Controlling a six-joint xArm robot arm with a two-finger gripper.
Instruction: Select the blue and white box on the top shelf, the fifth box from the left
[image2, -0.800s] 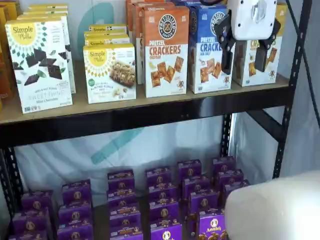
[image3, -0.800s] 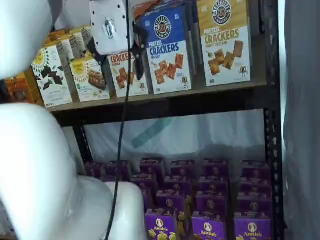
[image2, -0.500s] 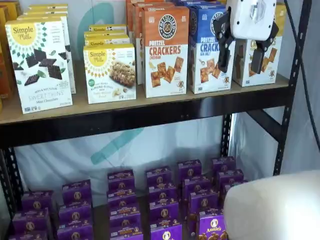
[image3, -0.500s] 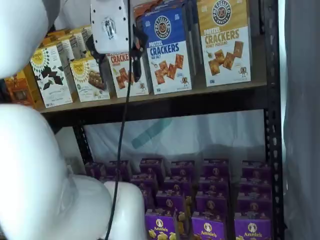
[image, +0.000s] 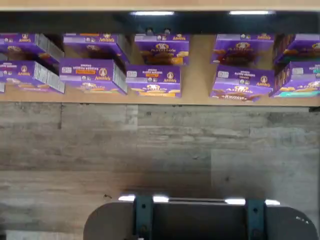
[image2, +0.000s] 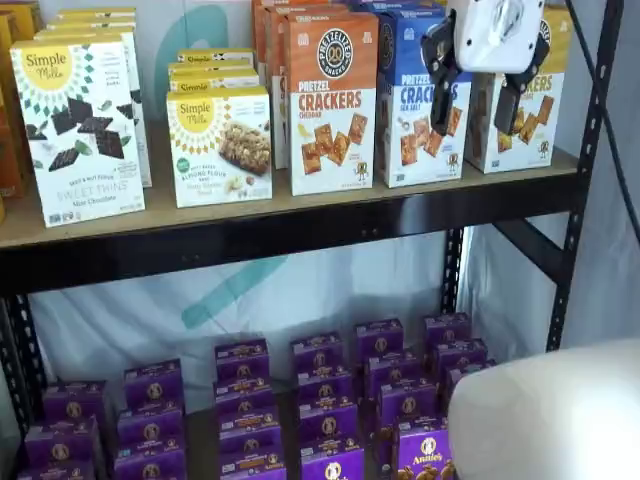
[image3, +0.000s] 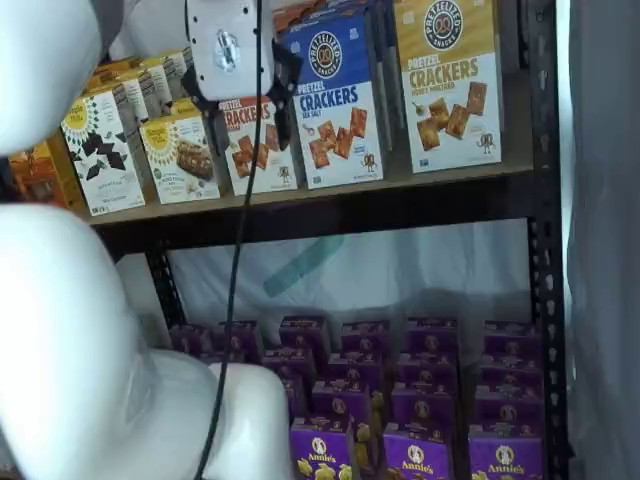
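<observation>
Before the blue and white box (image2: 415, 110), gripper (image2: 474, 104) with fingers spread apart

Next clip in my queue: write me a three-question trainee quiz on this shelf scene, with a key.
1. True or false: the white end effector with black fingers is closed on a carton.
2. Which carton stands directly left of the blue and white pretzel cracker box in a shelf view: A orange-topped cheddar cracker carton, B purple box?
3. Fill in: the small purple boxes sit ___ the tan wooden top shelf.

Key: 1 false, it is open and holds nothing; 2 A; 3 below.
</observation>
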